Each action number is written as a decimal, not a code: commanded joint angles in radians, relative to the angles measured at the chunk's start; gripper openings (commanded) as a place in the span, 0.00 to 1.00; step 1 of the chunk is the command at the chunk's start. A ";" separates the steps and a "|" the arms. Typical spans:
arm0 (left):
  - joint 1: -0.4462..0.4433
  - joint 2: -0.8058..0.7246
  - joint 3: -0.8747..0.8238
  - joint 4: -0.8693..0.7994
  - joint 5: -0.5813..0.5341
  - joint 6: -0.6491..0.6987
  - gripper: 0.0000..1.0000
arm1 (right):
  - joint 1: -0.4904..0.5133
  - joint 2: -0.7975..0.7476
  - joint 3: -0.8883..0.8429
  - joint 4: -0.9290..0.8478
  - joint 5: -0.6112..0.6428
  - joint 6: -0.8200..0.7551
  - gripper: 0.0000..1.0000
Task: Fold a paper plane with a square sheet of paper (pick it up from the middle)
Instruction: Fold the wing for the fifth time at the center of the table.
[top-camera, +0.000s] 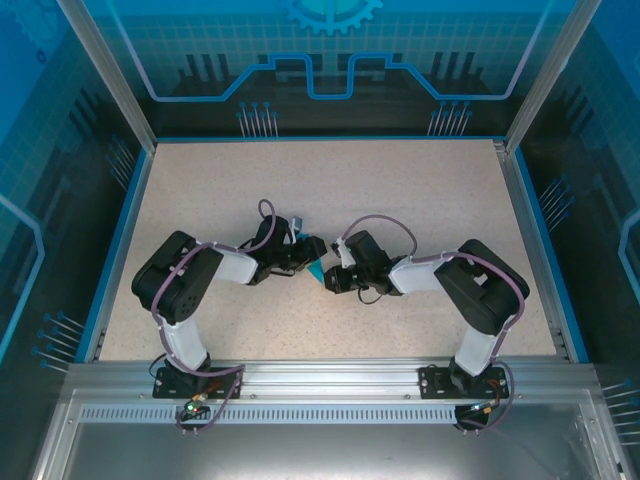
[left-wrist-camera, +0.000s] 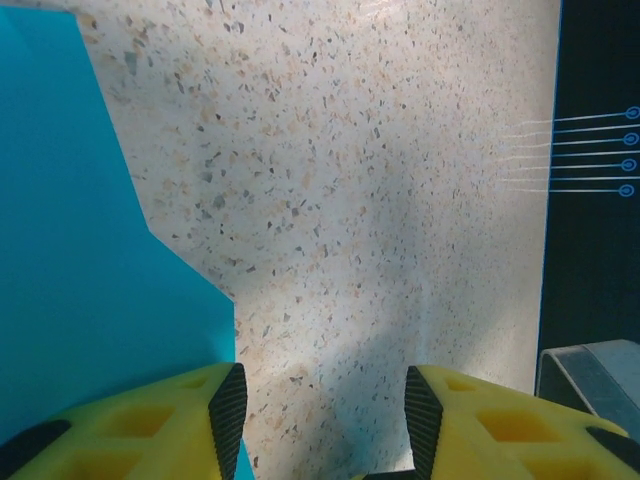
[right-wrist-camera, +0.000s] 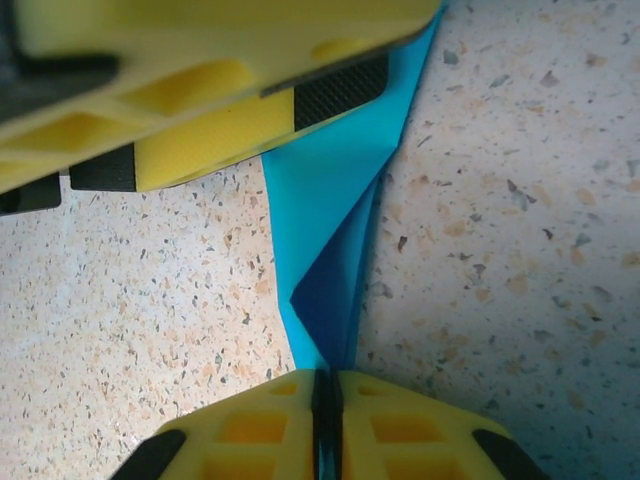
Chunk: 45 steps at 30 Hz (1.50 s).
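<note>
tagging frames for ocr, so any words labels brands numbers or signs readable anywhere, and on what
None: no readable word, number or brand in any view.
The sheet of paper is plain teal, unmarked.
The back wall bears only a gear emblem and circuit-style lines, no letters.
The yellow fingers carry no print.

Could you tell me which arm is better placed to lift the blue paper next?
Probably the right: the right hand is shut on the blue paper, pinching one end. The left hand stands open over bare table, and the paper lies beside one finger, not between them.
</note>
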 joint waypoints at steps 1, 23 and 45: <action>0.015 -0.005 0.027 -0.082 -0.017 0.039 0.49 | -0.006 0.040 -0.037 -0.042 -0.039 0.038 0.11; 0.019 0.080 0.021 -0.104 -0.024 0.000 0.45 | -0.039 -0.071 0.017 0.075 -0.189 0.229 0.06; 0.019 0.072 0.028 -0.131 -0.024 0.016 0.44 | -0.043 0.036 0.056 -0.078 -0.062 0.219 0.05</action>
